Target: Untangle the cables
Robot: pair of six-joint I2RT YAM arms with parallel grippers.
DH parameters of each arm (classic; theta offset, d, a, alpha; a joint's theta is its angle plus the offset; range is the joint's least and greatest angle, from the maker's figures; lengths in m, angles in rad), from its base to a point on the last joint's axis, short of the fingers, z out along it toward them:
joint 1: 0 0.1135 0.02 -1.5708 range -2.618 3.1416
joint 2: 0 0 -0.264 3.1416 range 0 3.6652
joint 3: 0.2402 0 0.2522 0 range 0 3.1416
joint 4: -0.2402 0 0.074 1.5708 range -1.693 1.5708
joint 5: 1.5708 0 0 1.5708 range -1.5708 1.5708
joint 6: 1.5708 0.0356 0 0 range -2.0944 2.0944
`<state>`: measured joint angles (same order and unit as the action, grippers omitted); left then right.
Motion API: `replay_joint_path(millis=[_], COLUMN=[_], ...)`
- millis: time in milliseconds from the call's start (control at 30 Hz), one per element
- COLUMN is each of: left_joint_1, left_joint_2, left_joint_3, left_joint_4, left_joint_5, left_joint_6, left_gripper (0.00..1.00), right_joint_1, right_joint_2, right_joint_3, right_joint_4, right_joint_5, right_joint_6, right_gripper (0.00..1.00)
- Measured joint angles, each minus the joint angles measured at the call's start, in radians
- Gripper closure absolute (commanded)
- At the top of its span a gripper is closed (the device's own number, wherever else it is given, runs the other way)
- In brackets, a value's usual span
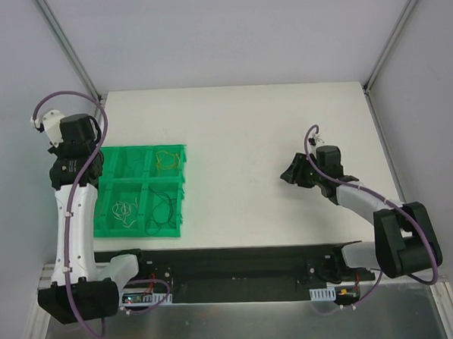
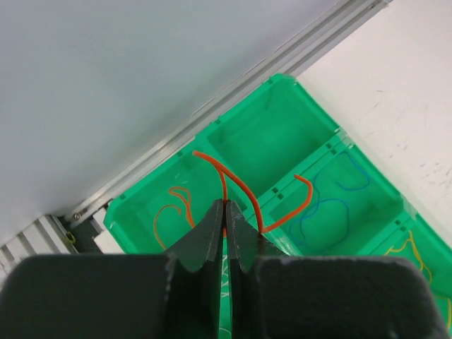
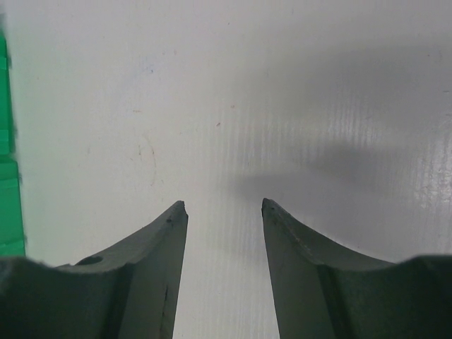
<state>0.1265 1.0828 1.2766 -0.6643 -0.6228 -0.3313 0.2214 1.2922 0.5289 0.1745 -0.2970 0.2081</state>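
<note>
My left gripper is shut on a thin orange-red wire, which loops up and to the right above a green divided tray. In the top view this gripper hangs over the tray's left side. Single wires lie in separate compartments: orange, blue, yellow, whitish and dark. No tangled wad shows. My right gripper is open and empty over bare white table, also seen in the top view.
The white table ends at metal rails along the back left and back right. The green tray's edge shows at the left of the right wrist view. A black strip with electronics runs along the near edge.
</note>
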Motion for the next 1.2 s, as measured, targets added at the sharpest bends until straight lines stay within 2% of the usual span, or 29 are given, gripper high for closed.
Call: replay_joint_path(millis=[167, 333, 433, 667, 833, 1000, 1067, 1100, 1200], left_joint_1=[0.040, 0.150, 0.170, 0.198, 0.284, 0.351, 0.353, 0.353, 0.352], left_joint_2=[-0.066, -0.042, -0.044, -0.024, 0.036, 0.125, 0.135, 0.134, 0.105], left_joint_3=[-0.157, -0.269, -0.328, -0.414, -0.469, -0.465, -0.464, -0.464, -0.462], left_joint_4=[0.004, 0.001, -0.007, -0.060, -0.103, -0.108, -0.107, -0.107, -0.105], left_joint_5=[-0.010, 0.092, 0.134, 0.151, 0.162, 0.184, 0.195, 0.199, 0.202], left_joint_6=[-0.091, -0.192, -0.257, -0.394, -0.484, -0.508, -0.511, -0.510, -0.508], left_gripper=[1.00, 1.00, 1.00, 1.00, 1.00, 0.99, 0.73, 0.56, 0.25], right_joint_1=[0.000, -0.001, -0.001, -0.001, -0.002, -0.002, -0.002, -0.002, -0.002], right_joint_2=[0.029, 0.029, 0.029, 0.018, 0.005, 0.005, 0.005, 0.004, 0.000], right_joint_3=[0.000, -0.001, -0.001, -0.002, -0.002, -0.002, -0.002, -0.002, -0.002], right_joint_4=[0.008, 0.012, 0.012, 0.012, 0.012, 0.012, 0.012, 0.011, 0.011], right_joint_5=[-0.003, -0.002, -0.003, -0.002, 0.001, 0.000, 0.000, 0.000, 0.000], right_joint_6=[0.001, 0.001, 0.001, 0.001, 0.000, 0.000, 0.000, 0.000, 0.001], right_gripper=[0.51, 0.51, 0.51, 0.51, 0.51, 0.51, 0.51, 0.50, 0.50])
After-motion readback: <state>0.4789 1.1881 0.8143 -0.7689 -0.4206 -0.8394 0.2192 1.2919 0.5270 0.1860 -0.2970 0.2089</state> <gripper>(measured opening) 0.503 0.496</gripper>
